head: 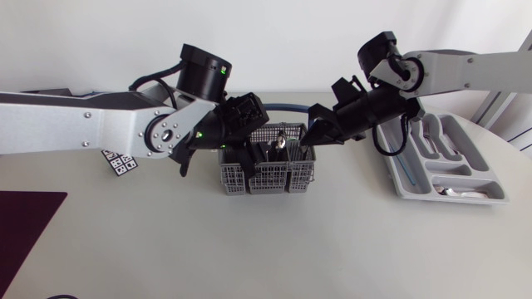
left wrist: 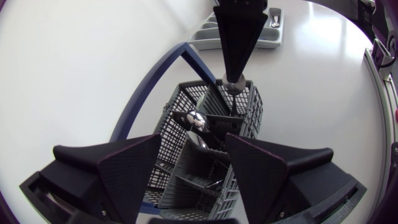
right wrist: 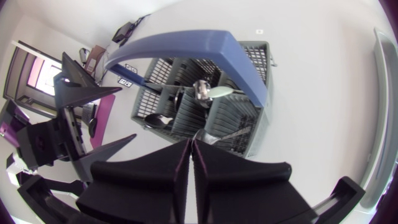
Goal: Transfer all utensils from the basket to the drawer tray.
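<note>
The grey wire basket (head: 266, 178) with a blue handle (head: 287, 106) stands mid-table. Several utensils are in it, among them a shiny spoon (head: 280, 141) (left wrist: 196, 118) (right wrist: 208, 92). My right gripper (head: 310, 141) (right wrist: 191, 149) dips into the basket's right end. It is shut, and a small rounded grey utensil end (left wrist: 234, 85) shows pinched at its tips. My left gripper (head: 233, 139) (left wrist: 193, 174) hovers open over the basket's left end with nothing between its fingers. The grey drawer tray (head: 416, 178) lies at the right.
The tray holds several utensils (head: 432, 133), plus one (head: 455, 193) in its front compartment. A small marker tag (head: 120, 163) lies left of the basket, and a dark mat (head: 25, 224) covers the front left corner. Both grippers crowd the basket in front of its handle (right wrist: 180, 46).
</note>
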